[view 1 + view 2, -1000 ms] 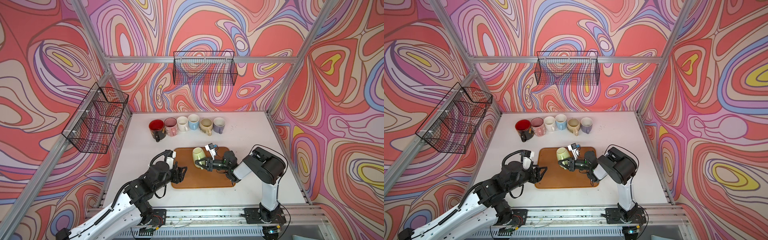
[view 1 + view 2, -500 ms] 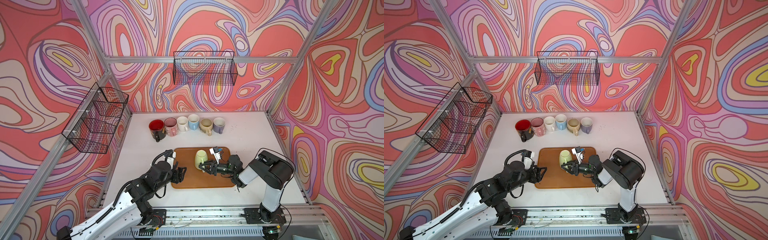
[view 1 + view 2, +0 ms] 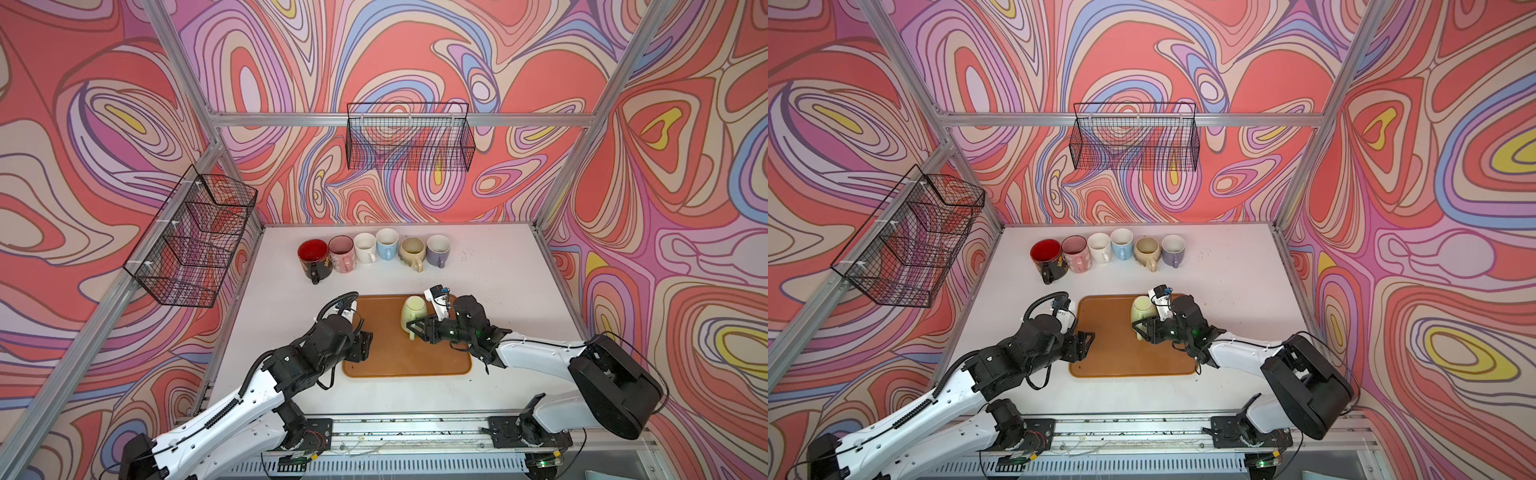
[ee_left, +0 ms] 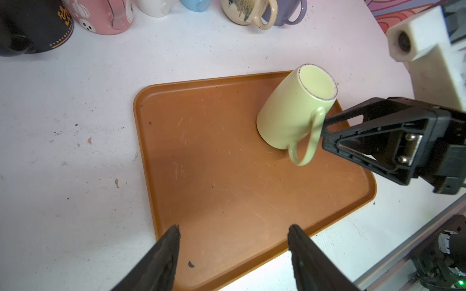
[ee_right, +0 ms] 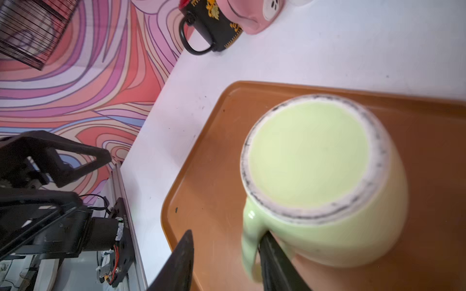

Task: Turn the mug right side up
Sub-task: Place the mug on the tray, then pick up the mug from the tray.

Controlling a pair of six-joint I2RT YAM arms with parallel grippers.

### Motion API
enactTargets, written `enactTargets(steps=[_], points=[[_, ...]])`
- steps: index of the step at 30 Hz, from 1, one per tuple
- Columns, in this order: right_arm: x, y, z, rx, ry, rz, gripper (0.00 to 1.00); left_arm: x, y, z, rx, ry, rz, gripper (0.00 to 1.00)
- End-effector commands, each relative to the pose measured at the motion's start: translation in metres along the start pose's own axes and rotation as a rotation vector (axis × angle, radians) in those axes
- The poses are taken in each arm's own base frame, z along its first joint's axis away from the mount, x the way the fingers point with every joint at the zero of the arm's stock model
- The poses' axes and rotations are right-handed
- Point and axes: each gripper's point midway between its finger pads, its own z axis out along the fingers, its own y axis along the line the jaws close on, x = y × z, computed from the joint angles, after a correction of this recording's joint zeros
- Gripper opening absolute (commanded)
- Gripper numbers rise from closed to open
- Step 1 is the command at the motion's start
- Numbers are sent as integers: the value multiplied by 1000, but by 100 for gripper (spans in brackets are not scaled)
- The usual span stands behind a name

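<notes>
On the brown tray [image 3: 399, 353], near its far edge, the green mug [image 3: 413, 311] stands upside down, base up. My right gripper [image 5: 227, 234] straddles its handle [image 5: 248, 234], jaws parted, one finger through the loop, the other clear. My left gripper [image 4: 234, 228] hangs part open at the tray's left edge.

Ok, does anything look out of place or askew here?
Only the green mug: it stands upside down, base up, on the brown tray, while the six mugs in the back row are upright. The right gripper, jaws open, straddles its handle.
</notes>
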Motion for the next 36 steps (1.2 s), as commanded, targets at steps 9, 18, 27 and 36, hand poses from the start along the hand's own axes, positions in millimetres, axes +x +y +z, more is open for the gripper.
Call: enactTargets(steps=[9,18,27,36], points=[[29,-8,-14,108,100,28,44,-12,-1,-7,-8,-23,11,67],[0,-35,-70,466,68,127,45,-22,-35,10,-40,135,153,70],[-13,-77,-113,671,-12,264,55,-16,-78,53,-155,269,284,67],[-11,-101,-128,737,-21,304,61,-4,-92,92,-209,378,280,61]])
